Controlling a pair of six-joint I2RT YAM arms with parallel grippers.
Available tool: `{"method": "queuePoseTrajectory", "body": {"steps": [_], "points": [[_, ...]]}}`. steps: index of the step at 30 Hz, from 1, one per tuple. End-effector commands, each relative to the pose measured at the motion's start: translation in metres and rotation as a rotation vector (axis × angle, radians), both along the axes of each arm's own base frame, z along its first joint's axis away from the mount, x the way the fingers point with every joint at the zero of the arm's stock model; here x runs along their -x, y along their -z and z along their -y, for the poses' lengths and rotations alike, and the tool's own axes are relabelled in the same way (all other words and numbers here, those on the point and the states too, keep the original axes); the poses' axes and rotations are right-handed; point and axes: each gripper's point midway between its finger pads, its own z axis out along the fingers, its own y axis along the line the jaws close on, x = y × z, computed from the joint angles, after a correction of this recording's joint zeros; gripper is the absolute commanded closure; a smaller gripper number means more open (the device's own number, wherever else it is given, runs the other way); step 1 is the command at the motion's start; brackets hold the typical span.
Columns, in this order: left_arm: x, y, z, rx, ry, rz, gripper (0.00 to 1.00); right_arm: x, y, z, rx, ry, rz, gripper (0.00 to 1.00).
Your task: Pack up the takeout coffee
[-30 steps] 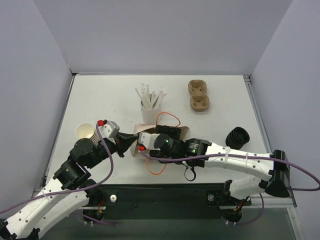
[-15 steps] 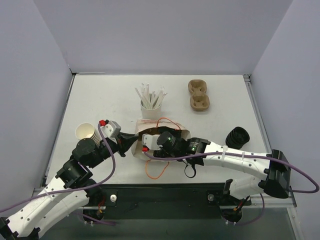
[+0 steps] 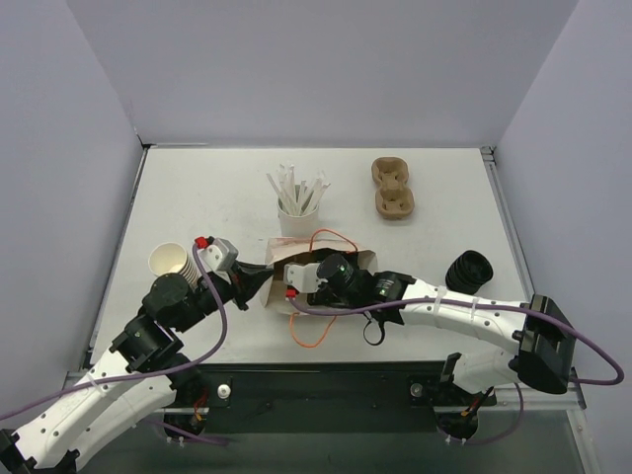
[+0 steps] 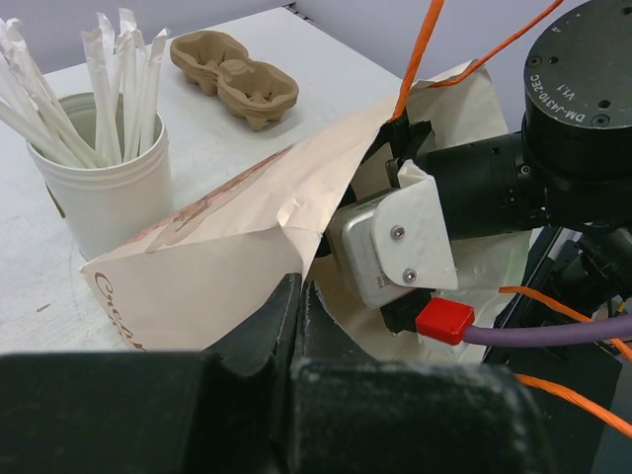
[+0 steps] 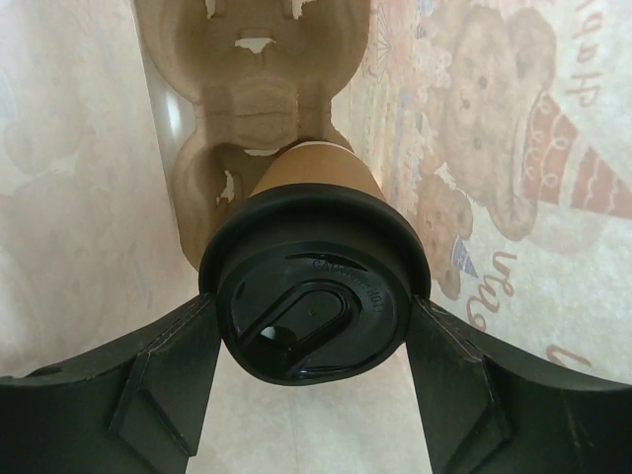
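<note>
white table (image 3: 217, 197), plain lavender walls (image 3: 326, 69)

Takeout coffee (image 5: 314, 296) inside bag (image 4: 217, 257) (carrier (image 5: 252, 59) too).

I'm seeing a matt brown kraft paper cup (image 5: 314, 170), its smooth, faintly glossy round black plastic lid (image 5: 314, 316), a rough beige moulded-pulp tray (image 5: 247, 59), and a creased cream paper bag (image 4: 227, 247).

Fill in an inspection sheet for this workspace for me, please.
Surface: white table, no spill seen.
Job's things: coffee, lidded, inside the upright bag, its base at a pulp tray.
Clutter: straw cup, spare tray, lids, cups.
End effectors: left end effector pinches the bag's edge; right end effector grips the coffee's lid.
Cables: purple cable on each arm; orange cable loops by the bag.
Surroundings: plain walls, nothing else seen.
</note>
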Motion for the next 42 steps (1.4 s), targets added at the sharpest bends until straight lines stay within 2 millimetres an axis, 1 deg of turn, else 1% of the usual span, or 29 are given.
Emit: {"method": "queuePoseTrajectory", "body": {"steps": [1, 5, 6, 14, 19, 31, 42], "points": [[0.004, -0.015, 0.0, 0.048, 0.017, 0.051, 1.0, -0.006, -0.008, -0.002, -0.029, -0.004, 0.022, 0.46], [0.006, -0.012, 0.0, 0.033, 0.028, 0.055, 1.0, 0.0, -0.003, 0.001, 0.002, -0.024, -0.023, 0.46], [0.007, -0.011, 0.0, 0.032, 0.031, 0.056, 1.0, 0.0, -0.005, 0.0, 0.0, -0.021, -0.024, 0.46], [0.009, -0.008, 0.001, 0.031, 0.041, 0.055, 1.0, 0.0, -0.002, 0.003, 0.043, -0.022, -0.041, 0.46], [0.009, -0.009, 0.0, 0.034, 0.038, 0.054, 1.0, 0.0, 0.0, 0.0, 0.044, -0.031, -0.046, 0.46], [0.008, -0.007, 0.0, 0.034, 0.034, 0.036, 1.0, 0.005, 0.01, -0.005, 0.044, -0.05, -0.073, 0.46], [0.008, -0.004, -0.001, 0.03, 0.029, 0.027, 1.0, 0.001, 0.014, -0.009, 0.035, -0.046, -0.061, 0.46]]}}
